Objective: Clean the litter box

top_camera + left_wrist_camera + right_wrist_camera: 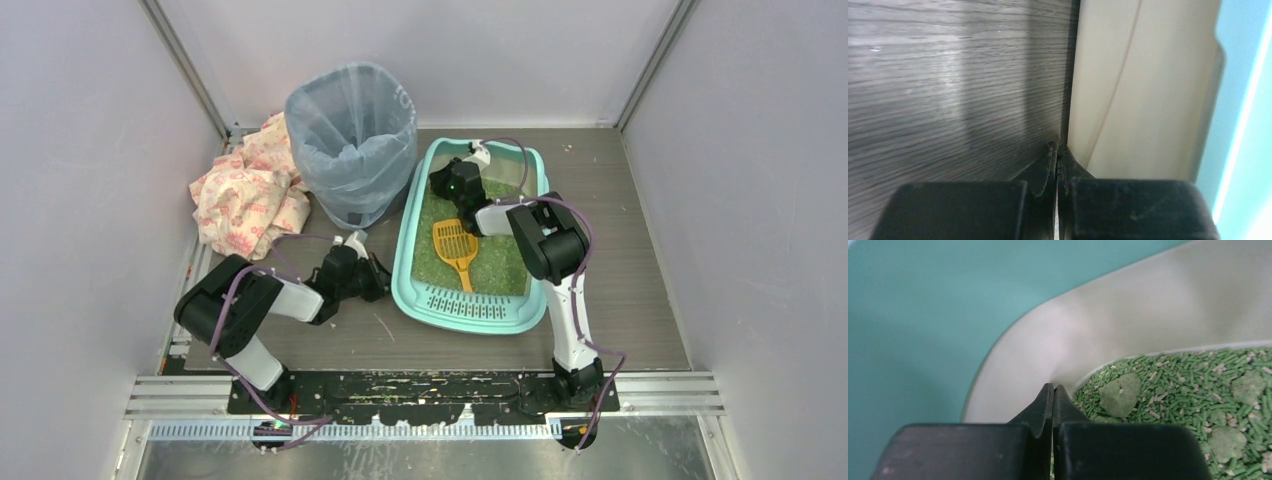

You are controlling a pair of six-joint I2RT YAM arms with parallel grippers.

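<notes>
Teal litter box (470,320) sits mid-surface, holding green litter and pale clumps (1119,394), with the orange scoop (455,245) lying loose on top. Scooping looks not yet begun. The right fingers (1044,402) are pressed together, empty, at the box's far inner corner. The left fingers (1047,162) are closed, empty, low beside its outer wall. Next, one pair must likely open and take the scoop's handle. The lined bin (352,140) stands just beside the box, with a patterned cloth (250,190) beyond it.
</notes>
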